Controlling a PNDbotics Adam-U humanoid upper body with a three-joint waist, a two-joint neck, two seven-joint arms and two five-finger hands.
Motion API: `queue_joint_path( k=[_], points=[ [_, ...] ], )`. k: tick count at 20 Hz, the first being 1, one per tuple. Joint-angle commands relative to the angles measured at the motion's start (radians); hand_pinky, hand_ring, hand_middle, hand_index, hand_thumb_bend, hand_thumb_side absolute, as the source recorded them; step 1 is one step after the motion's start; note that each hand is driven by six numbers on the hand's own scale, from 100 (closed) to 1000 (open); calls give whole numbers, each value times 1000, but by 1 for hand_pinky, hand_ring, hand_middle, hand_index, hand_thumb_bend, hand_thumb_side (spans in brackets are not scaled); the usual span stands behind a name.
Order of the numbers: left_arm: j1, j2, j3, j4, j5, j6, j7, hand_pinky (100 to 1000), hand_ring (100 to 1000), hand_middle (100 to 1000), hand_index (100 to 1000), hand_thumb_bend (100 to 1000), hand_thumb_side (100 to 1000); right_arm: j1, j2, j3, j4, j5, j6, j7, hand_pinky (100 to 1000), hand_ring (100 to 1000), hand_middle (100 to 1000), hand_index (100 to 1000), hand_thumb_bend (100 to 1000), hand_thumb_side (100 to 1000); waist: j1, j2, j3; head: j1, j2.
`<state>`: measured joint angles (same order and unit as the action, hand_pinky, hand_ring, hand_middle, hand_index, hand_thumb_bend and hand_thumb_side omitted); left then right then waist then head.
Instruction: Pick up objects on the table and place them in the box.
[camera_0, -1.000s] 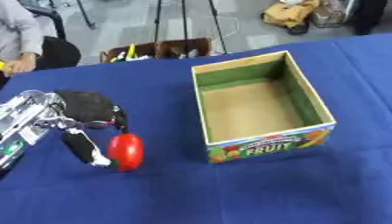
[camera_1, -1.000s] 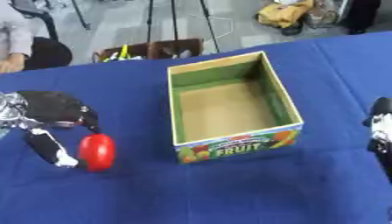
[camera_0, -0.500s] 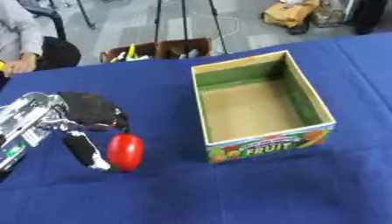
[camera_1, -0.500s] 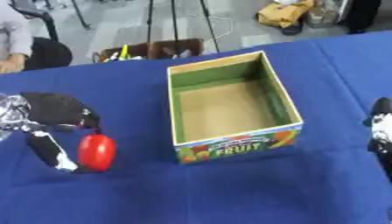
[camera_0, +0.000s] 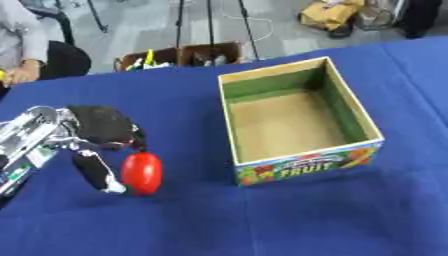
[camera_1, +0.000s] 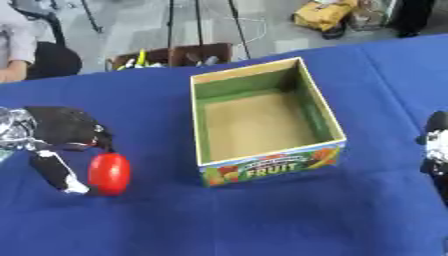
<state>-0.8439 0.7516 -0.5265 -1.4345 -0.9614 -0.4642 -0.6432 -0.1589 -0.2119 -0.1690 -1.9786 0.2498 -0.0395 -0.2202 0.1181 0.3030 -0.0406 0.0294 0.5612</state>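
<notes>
A red oval object (camera_0: 142, 173) stands on end on the blue table at the left. My left hand (camera_0: 98, 131) reaches it from the left, thumb (camera_0: 94, 172) on one side and fingers (camera_0: 137, 142) on its top, pinching it. An open cardboard box (camera_0: 296, 119) with green inner walls and a "FRUIT" label sits in the middle, with nothing inside. My right hand (camera_1: 435, 145) shows only as a dark shape at the right edge of the right eye view; how its fingers stand is unclear.
The blue table (camera_0: 262, 220) stretches across the whole view. Beyond its far edge stand a brown box of tools (camera_0: 179, 55) on the floor, tripod legs and a seated person at the upper left.
The red object and my left hand have stayed almost in place; the object looks slightly more upright. The box and right hand have not moved.
</notes>
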Motion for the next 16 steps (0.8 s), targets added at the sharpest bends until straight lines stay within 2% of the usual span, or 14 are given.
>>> queue_joint_path(
  k=[1, 3, 5, 8, 10, 12, 13, 14, 16],
  points=[
    [-10, 17, 2, -17, -24, -240, -222, 554, 626, 660, 804, 620, 775, -10, -10, -6, -21, 4, -2, -3, 226, 100, 224, 436, 141, 716, -3, -15, -1, 2, -6],
    [-8, 13, 1, -14, -33, -235, -204, 543, 616, 650, 801, 611, 771, -10, -10, -6, -21, 4, -2, -4, 226, 100, 224, 436, 141, 716, -3, -14, -1, 2, -7],
    [-6, 10, 2, -9, -33, -224, -184, 484, 571, 610, 784, 569, 759, -9, -10, -6, -21, 5, -2, -4, 226, 100, 224, 436, 141, 718, -3, -13, -2, 4, -6],
    [1, 7, 12, 7, 3, -182, -148, 415, 532, 579, 776, 487, 714, -9, -11, -7, -21, 7, -2, -6, 226, 100, 224, 436, 142, 719, -3, -13, -1, 4, -4],
    [6, 9, 15, 11, 33, -153, -127, 385, 519, 568, 760, 479, 700, -8, -11, -7, -21, 8, -2, -6, 226, 100, 225, 435, 141, 719, -2, -13, -1, 5, -3],
    [12, 11, 19, 11, 66, -126, -110, 324, 486, 538, 722, 369, 654, -8, -11, -8, -21, 8, -2, -7, 226, 100, 224, 435, 141, 720, -2, -13, -2, 6, -3],
    [15, 14, 22, 9, 83, -110, -97, 318, 483, 535, 718, 352, 650, -7, -11, -8, -21, 9, -2, -7, 226, 100, 224, 435, 141, 720, -2, -13, -2, 6, -4],
    [18, 16, 24, 6, 98, -92, -82, 285, 467, 520, 692, 245, 628, -7, -11, -8, -21, 9, -2, -8, 226, 100, 224, 435, 142, 720, -2, -13, -3, 6, -4],
    [21, 20, 24, 1, 115, -67, -60, 268, 458, 512, 677, 197, 622, -6, -12, -9, -21, 10, -3, -8, 226, 100, 224, 435, 146, 720, -2, -13, -3, 7, -4]
  ],
)
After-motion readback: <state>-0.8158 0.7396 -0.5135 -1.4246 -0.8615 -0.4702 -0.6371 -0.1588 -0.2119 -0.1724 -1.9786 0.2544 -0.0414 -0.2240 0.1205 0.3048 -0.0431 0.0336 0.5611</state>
